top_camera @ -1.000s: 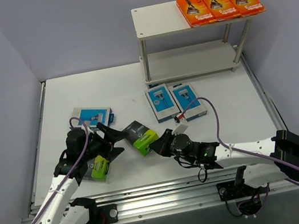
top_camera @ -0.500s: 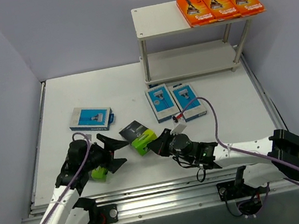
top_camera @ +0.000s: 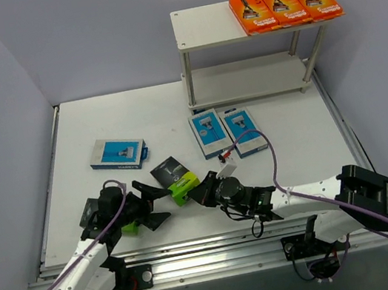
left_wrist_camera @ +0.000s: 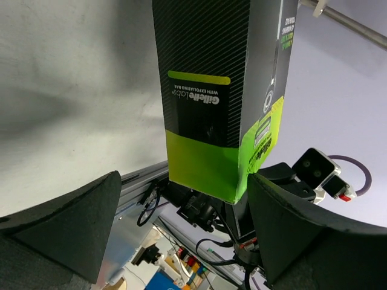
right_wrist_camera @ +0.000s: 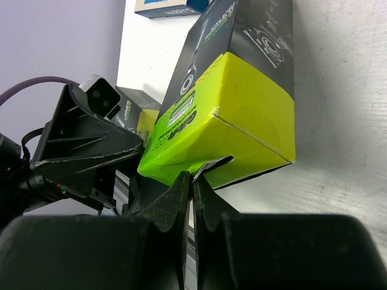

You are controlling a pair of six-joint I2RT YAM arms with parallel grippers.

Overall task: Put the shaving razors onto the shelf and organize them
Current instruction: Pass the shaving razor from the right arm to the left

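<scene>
A white table [top_camera: 158,114] fills the view from above. At its far right stands the two-tier shelf [top_camera: 207,26]. Three orange packs [top_camera: 285,6] lie side by side on the right part of its top board, their long axes running from near to far.

The left gripper [top_camera: 161,203] sits low near the front edge. Its fingers are spread wide, hold nothing, and open toward a black pack [top_camera: 177,178] just ahead of them. The right gripper [top_camera: 200,189] has its fingers pressed together, the tips at a flap on that pack's lime-green end. Whether they pinch the flap cannot be told.

The black pack's long axis runs diagonally, with the lime end toward the near edge and the right gripper and the black end pointing far-left.

Two light blue packs [top_camera: 209,132] lie side by side in front of the shelf, long axes near to far. A third light blue pack [top_camera: 119,154] lies crosswise at the left. A second black pack [top_camera: 128,228] shows its lime end and part of its black end from under the left wrist.
</scene>
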